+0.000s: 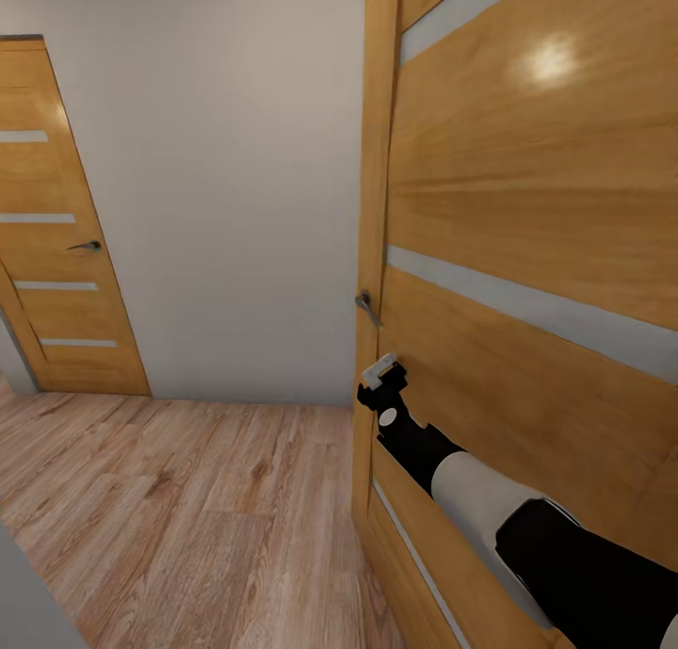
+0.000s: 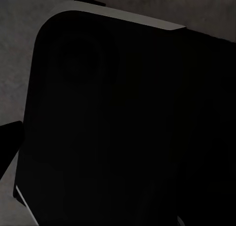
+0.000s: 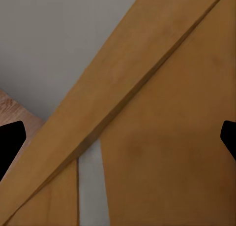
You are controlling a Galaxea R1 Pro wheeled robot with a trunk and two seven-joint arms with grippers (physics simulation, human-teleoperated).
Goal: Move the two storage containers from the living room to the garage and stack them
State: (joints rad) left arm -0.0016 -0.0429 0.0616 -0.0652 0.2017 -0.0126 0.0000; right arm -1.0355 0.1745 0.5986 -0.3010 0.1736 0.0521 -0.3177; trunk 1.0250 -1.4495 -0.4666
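Honey-coloured wood door (image 1: 527, 253) with pale stripes stands close at the right; the right gripper (image 1: 381, 378) reaches up just under its lever handle (image 1: 366, 307), fingers spread wide. Left gripper's state: cannot tell. Light plank floor (image 1: 188, 498), second door (image 1: 56, 244) beyond

The near door (image 1: 527, 253), at the right of the frame, is honey-coloured wood veneer, smooth and glossy enough to carry a bright glare spot, with flat pale inlay strips. Its handle (image 1: 366, 307) looks like dull grey metal. The far door (image 1: 56, 225), at upper left, has the same finish. The wall (image 1: 226, 178) is plain matt white. The plank floor (image 1: 188, 508) shows pale, streaky wood grain.
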